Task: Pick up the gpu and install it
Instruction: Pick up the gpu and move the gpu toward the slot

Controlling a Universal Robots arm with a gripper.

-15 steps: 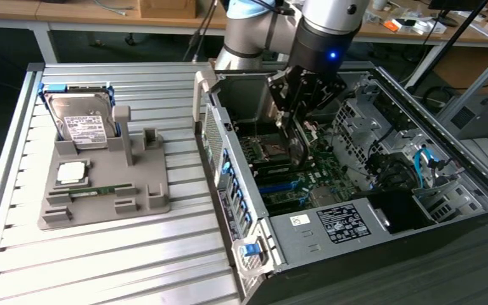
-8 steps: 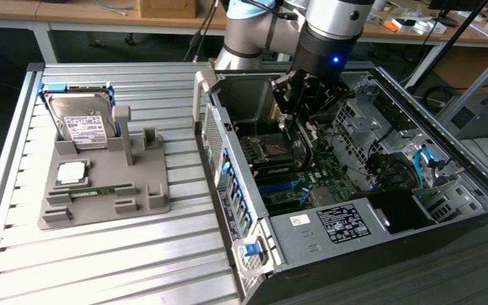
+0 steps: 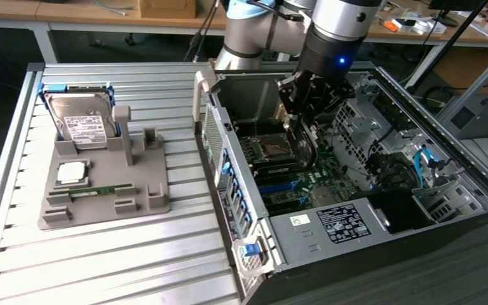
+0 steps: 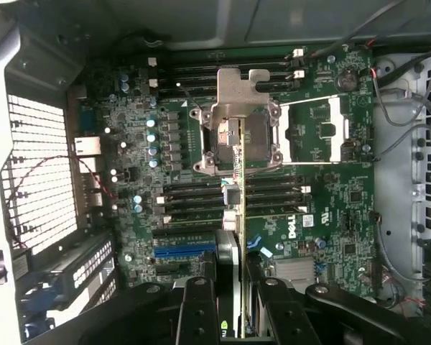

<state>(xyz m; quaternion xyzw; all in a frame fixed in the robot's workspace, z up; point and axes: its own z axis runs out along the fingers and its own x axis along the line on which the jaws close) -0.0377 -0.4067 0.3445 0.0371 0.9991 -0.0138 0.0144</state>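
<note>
Gripping the gpu (image 4: 235, 248) by one edge, the pincer (image 4: 237, 316) holds it vertical inside the open computer case (image 3: 218, 127), upper centre of the exterior frame, edge-on above the motherboard (image 4: 323, 208), presumably for slot insertion.

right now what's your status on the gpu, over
Gripper shut on the gpu, card edge-on. Hanging inside the open case over the motherboard, in line with the CPU socket. Blue slot empty. Nothing seen blocking the card.
</note>
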